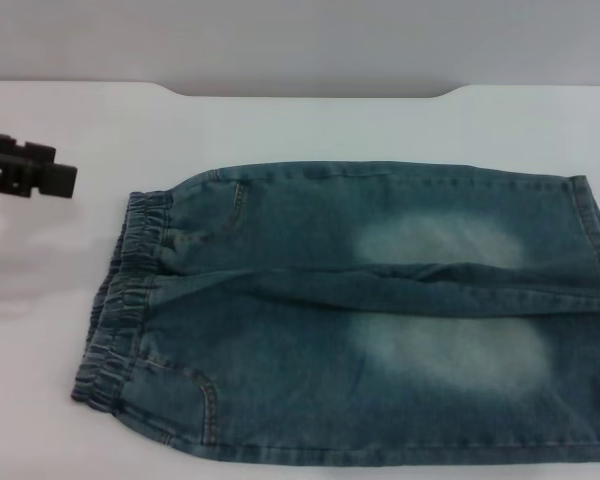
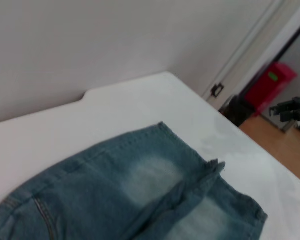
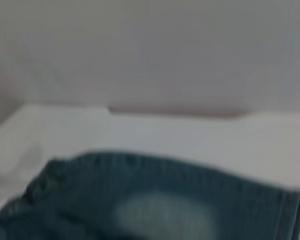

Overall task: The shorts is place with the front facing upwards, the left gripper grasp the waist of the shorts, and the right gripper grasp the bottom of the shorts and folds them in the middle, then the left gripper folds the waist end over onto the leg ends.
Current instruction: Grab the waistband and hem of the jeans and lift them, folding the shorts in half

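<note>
The shorts (image 1: 370, 320) lie flat on the bench (image 1: 310, 120); the left hand (image 1: 25, 167), grip unclear, hovers apart and could pinch only 1 waistband layer.

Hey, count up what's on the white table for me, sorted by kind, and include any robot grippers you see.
Blue-green washed denim shorts: 1
Pale faded patches on the denim: 2
Black left gripper, over the table's left side, clear of the shorts: 1
Black right gripper, past the table's far edge in the left wrist view: 1
White table: 1
Total: 6
</note>
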Controlling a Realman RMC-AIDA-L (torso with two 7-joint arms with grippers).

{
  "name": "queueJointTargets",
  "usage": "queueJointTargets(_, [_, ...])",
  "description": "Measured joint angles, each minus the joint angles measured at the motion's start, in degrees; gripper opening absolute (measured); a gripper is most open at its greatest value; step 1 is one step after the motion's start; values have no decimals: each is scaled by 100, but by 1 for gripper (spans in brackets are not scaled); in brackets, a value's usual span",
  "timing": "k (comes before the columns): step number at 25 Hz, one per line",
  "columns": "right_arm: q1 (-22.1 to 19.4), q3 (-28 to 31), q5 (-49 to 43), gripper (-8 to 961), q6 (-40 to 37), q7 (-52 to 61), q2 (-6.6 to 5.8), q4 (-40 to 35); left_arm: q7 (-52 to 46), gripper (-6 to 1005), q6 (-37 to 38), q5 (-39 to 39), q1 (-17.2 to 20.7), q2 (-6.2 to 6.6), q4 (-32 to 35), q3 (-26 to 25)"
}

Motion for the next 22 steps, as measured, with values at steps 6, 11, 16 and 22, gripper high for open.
queueJointTargets(6, [9,-274,-385,477,-565,80,69,-404,-281,690,177,199,251,-104,317,211])
queueJointTargets(11, [62,-632,-906,476,-759,-16,69,-499,-399,687,184,658,508,-215,534,635])
queueJointTargets(16, [71,-1197,-1265,475,-708,-17,135,-455,-245,683,167,1175,574,-416,573,626])
queueJointTargets(22, [92,-1741,-1493,475,-598,26,242,-398,-37,680,140,1481,603,-648,515,514])
